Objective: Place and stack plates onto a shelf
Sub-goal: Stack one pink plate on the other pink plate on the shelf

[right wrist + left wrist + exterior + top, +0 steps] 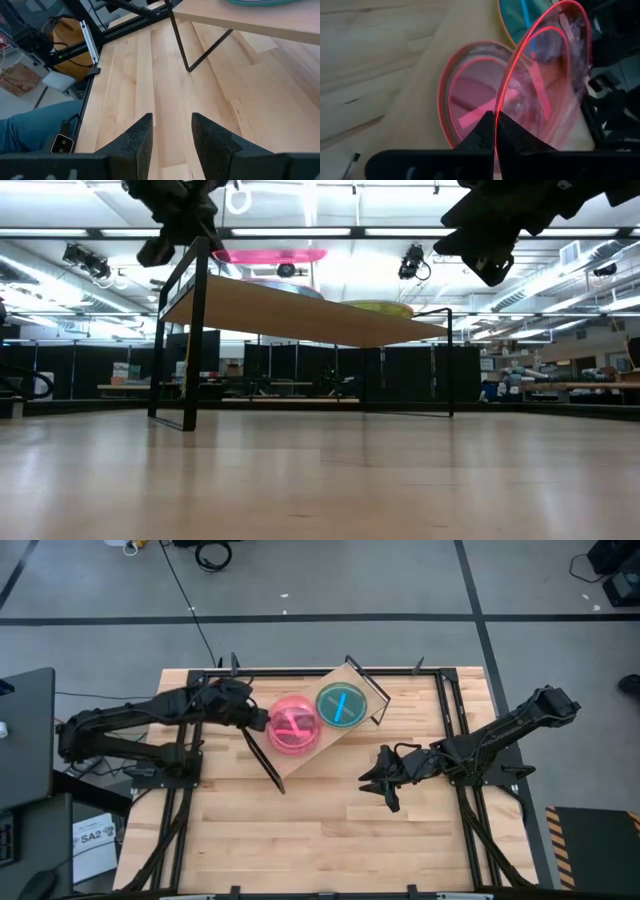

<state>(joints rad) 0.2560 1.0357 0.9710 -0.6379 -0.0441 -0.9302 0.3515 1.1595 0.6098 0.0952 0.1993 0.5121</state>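
The shelf (287, 762) stands slantwise on the tabletop on black wire legs. A pink plate (296, 730) rests flat on it, beside a green-rimmed blue stack (340, 704). My left gripper (263, 720) is at the shelf's left side, shut on one more pink plate (545, 75) above the resting one (470, 100). In the low view this plate (270, 255) hovers over the shelf board (300, 315). My right gripper (385, 780) hangs open above bare tabletop, right of the shelf, and touches nothing. My left gripper pinches the pink plate's near rim (501, 107) between its two fingers (482, 130). It comes from the table's left side, roughly level. The plate reaches out over the resting pink plate. I cannot tell whether its far edge touches the resting plate.
The shelf's wire leg (200, 50) and board edge (250, 17) lie ahead of my right gripper (172, 135). Bare slatted tabletop (330, 840) spreads toward the near edge. A black frame (450, 720) runs along the table's sides.
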